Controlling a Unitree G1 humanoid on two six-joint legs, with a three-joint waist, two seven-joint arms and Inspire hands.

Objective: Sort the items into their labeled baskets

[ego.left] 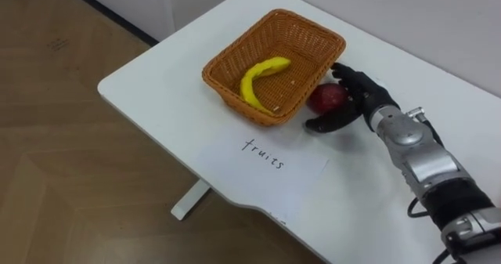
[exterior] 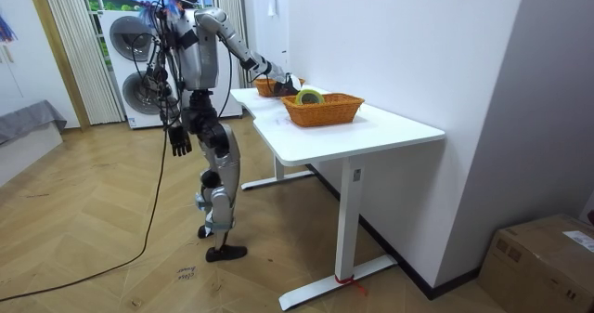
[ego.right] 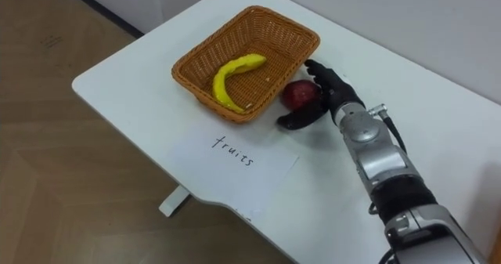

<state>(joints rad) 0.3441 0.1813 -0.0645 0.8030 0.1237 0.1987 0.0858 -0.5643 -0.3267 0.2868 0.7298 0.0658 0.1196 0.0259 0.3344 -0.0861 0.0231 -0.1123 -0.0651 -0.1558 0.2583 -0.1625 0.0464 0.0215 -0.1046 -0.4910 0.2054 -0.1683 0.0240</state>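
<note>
- White paper label [ego.left: 266,158] with handwriting lies flat on the smooth white table [ego.left: 156,92], just in front of the wicker basket [ego.left: 235,54].
- My right hand [ego.left: 358,93], dark with a metal wrist, reaches to the basket's right corner, thumb and fingers open on either side of a round red apple [ego.left: 329,98].
- The apple sits on the table, touching the basket's outer wall.
- The basket is rectangular, woven, tan.
- A curved yellow banana [ego.left: 258,74] lies inside it.
- My left hand [exterior: 179,142] hangs by the hip, well away from the basket; it is open.
</note>
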